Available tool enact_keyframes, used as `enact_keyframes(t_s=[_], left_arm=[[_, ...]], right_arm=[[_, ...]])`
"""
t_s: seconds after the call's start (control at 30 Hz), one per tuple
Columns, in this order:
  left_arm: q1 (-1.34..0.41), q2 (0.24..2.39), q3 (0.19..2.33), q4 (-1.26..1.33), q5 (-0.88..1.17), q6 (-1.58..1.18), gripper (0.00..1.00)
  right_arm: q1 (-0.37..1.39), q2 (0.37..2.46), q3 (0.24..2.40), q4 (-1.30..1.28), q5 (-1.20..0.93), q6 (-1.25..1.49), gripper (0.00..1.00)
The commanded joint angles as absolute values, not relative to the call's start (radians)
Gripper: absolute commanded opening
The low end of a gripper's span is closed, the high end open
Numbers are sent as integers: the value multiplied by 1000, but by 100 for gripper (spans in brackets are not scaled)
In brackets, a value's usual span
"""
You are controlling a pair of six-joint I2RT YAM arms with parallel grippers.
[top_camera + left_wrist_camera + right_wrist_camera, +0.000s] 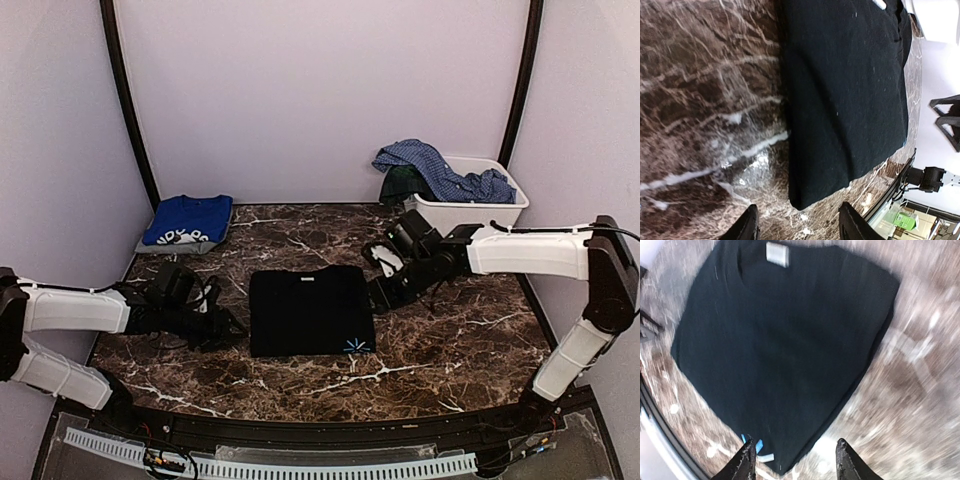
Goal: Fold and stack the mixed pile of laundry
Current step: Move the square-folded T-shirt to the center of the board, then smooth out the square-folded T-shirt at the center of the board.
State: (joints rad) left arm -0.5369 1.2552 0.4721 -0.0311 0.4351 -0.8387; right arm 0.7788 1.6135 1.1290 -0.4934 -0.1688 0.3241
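Centre of worktop: black garment lies flat on the marbled worktop, folded to a neat near-square, neck edge toward 12 o'clock.
10 o'clock corner: royal-blue tee sits folded on a grey piece; this reads as the start of the stack.
1 o'clock, by the far wall: white bin holds the unfolded rest, with the blue checked shirt draped over its rim and a dark green piece tucked at its left end.
Left gripper: at 9 o'clock of the black garment, low over the worktop, jaws moderately apart, nothing between them. The garment's near corner lies just ahead of the fingertips.
Right gripper: at 3 o'clock of the black garment, jaws moderately apart and empty, aimed across the cloth. Its wrist view is blurred.
Step in hand: folding of the black garment looks finished; it is not yet on the stack.
Next move, as I judge it: both grippers need to take opposite edges low, catching every layer, then carry the bundle level toward 10 o'clock and set it square on the tee. A one-layer pinch would let the fold fall open.
Labels: white tag at the neck, too small and blurred to read. Light-blue emblem at the 5 o'clock corner of the garment, a starburst shape, no legible lettering.
Print: white lettering on the tee, cut off by the fold, not readable.
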Motion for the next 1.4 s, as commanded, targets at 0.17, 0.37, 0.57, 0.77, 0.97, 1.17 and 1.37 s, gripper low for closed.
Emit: enact_keyframes(t_s=[0.17, 0.37, 0.57, 0.77, 0.97, 1.17, 1.37], left_arm=[[-637, 1355, 439, 117, 455, -883, 56], [-665, 1451, 448, 204, 467, -908, 41], [-667, 1446, 476, 85, 454, -880, 7], [-665, 1291, 540, -238, 329, -835, 0], [-667, 1351, 546, -295, 335, -796, 0], [-665, 1363, 532, -240, 373, -787, 40], [-529, 1118, 500, -277, 390, -818, 66]], right_arm=[[796, 1628, 935, -377, -357, 470, 52], [798, 1667, 896, -309, -390, 492, 48], [788, 1715, 869, -310, -317, 482, 0], [766, 1727, 810, -279, -288, 492, 0], [765, 1743, 811, -290, -241, 480, 0], [770, 1677, 854, -351, -227, 405, 0], [869, 1530, 974, -485, -127, 297, 33]])
